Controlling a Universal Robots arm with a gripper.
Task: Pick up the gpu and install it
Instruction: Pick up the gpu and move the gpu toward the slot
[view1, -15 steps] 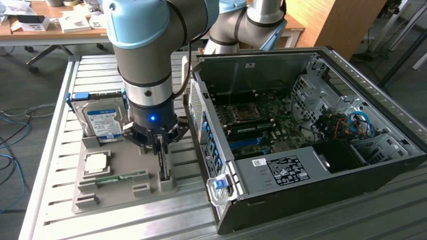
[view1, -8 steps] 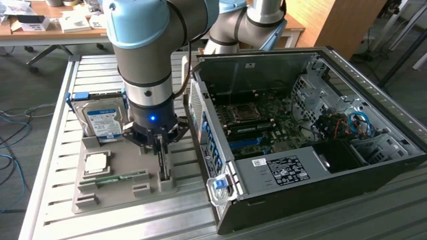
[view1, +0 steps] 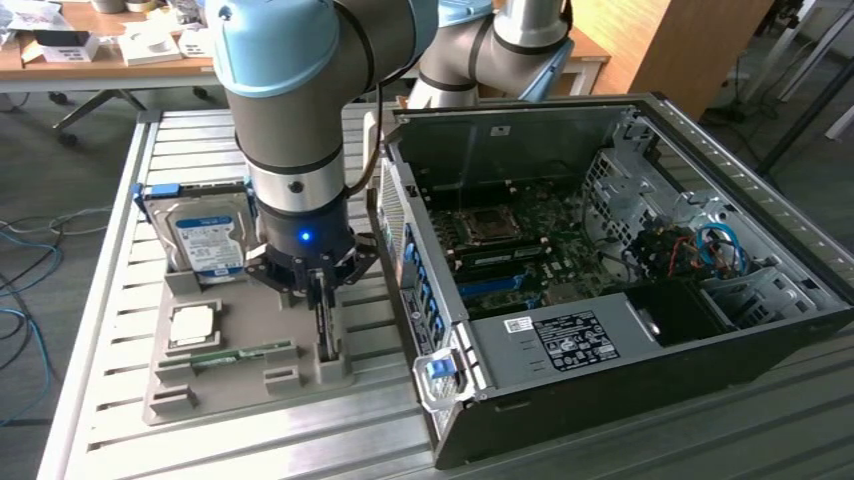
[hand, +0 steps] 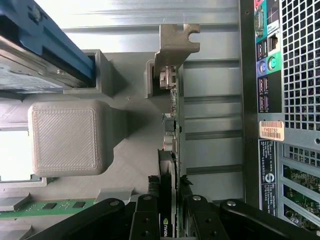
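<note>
1. gpu, a thin dark circuit card with a grey metal bracket at one end, stands on edge in a slot of the grey printed plastic holder, likely so that its upper edge is free to pinch.
2. The black two-finger gripper straddles that edge, its jaws narrow and apparently clamped on it.
3. The open black computer case sits just beside the holder.

Exterior view: slatted metal table bearing an open computer case and, at its nine o'clock, a grey tray with hard drive at twelve o'clock, processor central, green memory stick toward six o'clock.
</note>
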